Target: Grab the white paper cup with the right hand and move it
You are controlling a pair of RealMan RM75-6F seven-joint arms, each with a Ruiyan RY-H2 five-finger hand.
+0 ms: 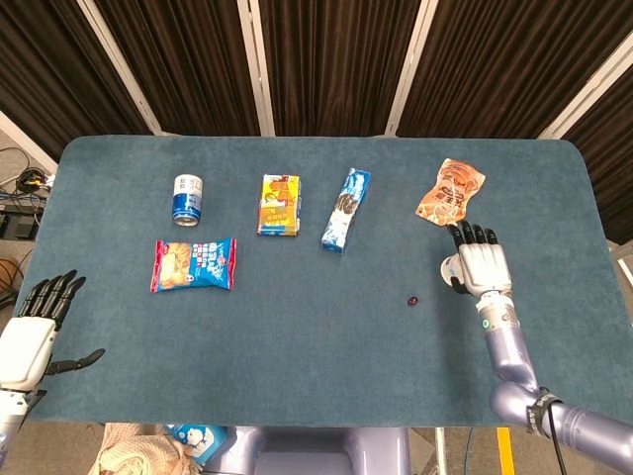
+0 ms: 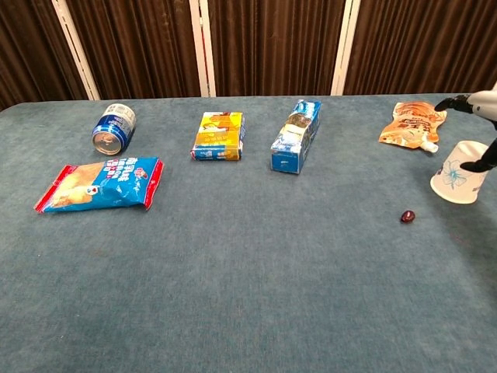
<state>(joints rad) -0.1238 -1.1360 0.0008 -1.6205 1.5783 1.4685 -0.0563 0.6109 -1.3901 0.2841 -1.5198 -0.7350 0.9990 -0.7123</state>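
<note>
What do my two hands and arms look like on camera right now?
Both hands have white backs with black fingers and a black thumb: left hand, right hand. The right forearm is a smooth lavender-grey tube with a small green mark near the wrist and a black band lower down. Only a white wrist shows below the left hand. Loose cables are visible beyond the left edge of the table.

- blue can (image 1: pixel 188 198) lying on its side on the desk (image 1: pixel 297 327)
- snack bag (image 1: pixel 194 264) just in front
- yellow box (image 1: pixel 279 205)
- blue box (image 1: pixel 345 209)
- orange pouch (image 1: pixel 450 192)
- small dark object (image 1: pixel 412 300)
</note>
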